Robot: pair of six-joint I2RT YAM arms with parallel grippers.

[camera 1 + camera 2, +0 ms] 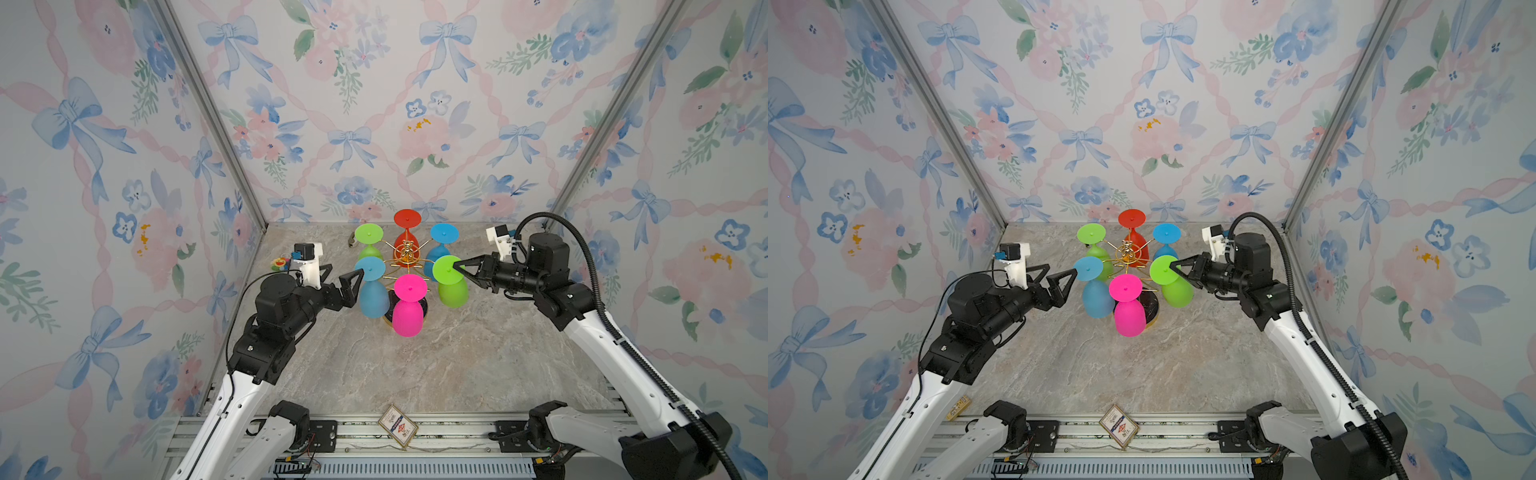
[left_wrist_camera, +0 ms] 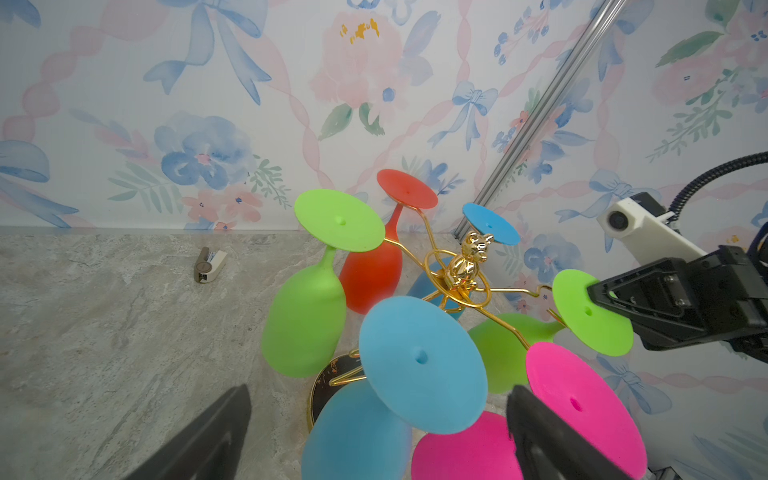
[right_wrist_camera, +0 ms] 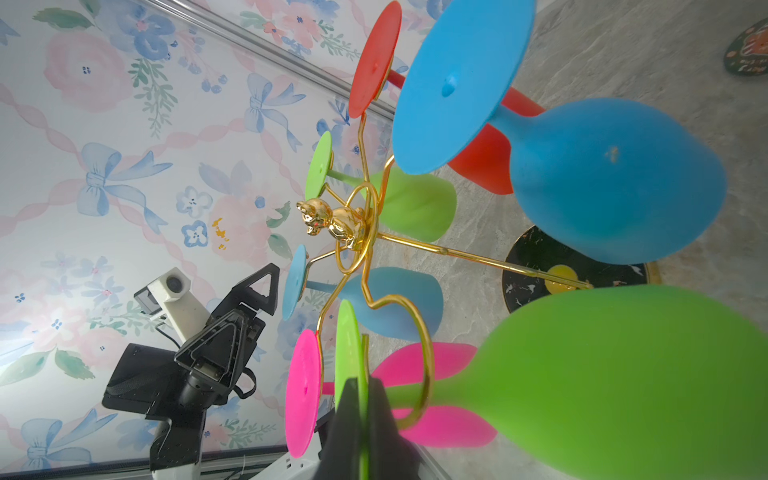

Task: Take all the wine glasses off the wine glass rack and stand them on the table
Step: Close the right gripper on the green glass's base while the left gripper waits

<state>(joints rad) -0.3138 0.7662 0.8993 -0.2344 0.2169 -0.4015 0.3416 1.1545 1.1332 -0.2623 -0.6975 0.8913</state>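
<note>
The right gripper (image 1: 455, 266) clamps the foot of the green wine glass (image 1: 452, 291) (hung inverted on the wine glass rack (image 1: 405, 254)). The left gripper (image 1: 347, 269) stands fully open; it holds nothing.

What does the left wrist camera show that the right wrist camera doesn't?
Only the left wrist view: a small grey-and-white object lying on the table, and the right tool seen from outside, shut on the foot of a green wine glass.
Only the right wrist view: the left tool seen from outside, open and holding nothing.
Both: the wine glass rack, its gold bear and the pink glass.
</note>
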